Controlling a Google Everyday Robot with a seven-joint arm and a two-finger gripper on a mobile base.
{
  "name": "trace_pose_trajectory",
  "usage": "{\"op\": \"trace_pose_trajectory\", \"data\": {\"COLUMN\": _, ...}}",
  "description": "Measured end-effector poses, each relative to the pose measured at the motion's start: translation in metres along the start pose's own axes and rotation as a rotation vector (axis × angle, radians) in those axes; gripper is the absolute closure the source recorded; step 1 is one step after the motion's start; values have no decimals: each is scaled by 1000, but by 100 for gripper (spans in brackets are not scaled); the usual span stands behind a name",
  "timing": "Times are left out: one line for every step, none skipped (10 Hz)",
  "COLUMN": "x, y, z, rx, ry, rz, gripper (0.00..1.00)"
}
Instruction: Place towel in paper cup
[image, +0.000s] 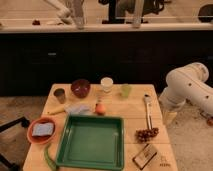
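Claw (169, 118) hangs open and empty just beside the counter (131, 107) edge. One towel (77, 108) lies flat well apart from it, across the counter; one paper cup (106, 84) stands beyond the towel.

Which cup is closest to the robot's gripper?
The green cup, rightmost; the white cup and grey cup sit farther left. The gripper hangs right of the table.
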Motion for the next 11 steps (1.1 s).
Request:
{"op": "trace_pose_trajectory", "data": {"x": 0, "y": 0, "z": 0, "rx": 4, "ry": 4, "rz": -3, "gripper": 20}}
{"op": "trace_pose_trajectory", "data": {"x": -2, "y": 3, "z": 1, "rx": 25, "ry": 28, "rz": -25, "gripper": 20}}
{"op": "trace_pose_trajectory", "data": {"x": -11, "y": 10, "z": 1, "rx": 59, "ry": 66, "rz": -74, "gripper": 20}}
{"op": "trace_pose_trajectory", "data": {"x": -20, "y": 17, "z": 2, "rx": 89, "ry": 99, "rz": -131, "gripper": 20}}
{"op": "trace_pose_trajectory", "data": {"x": -26, "y": 22, "z": 1, "rx": 109, "ry": 119, "rz": -173, "gripper": 20}}
{"op": "trace_pose_trajectory", "data": {"x": -29, "y": 27, "z": 2, "rx": 116, "ry": 124, "rz": -201, "gripper": 20}}
{"op": "trace_pose_trajectory", "data": {"x": -32, "y": 30, "z": 2, "rx": 119, "ry": 125, "rz": -220, "gripper": 20}}
{"op": "trace_pose_trajectory", "data": {"x": -39, "y": 35, "z": 1, "rx": 125, "ry": 132, "rz": -260, "gripper": 20}}
{"op": "trace_pose_trajectory", "data": {"x": -49, "y": 40, "z": -1, "rx": 130, "ry": 140, "rz": -296, "gripper": 20}}
{"op": "trace_pose_trajectory", "data": {"x": -59, "y": 42, "z": -1, "rx": 132, "ry": 142, "rz": -327, "gripper": 20}}
{"op": "trace_pose_trajectory", "data": {"x": -67, "y": 46, "z": -1, "rx": 129, "ry": 146, "rz": -359, "gripper": 20}}
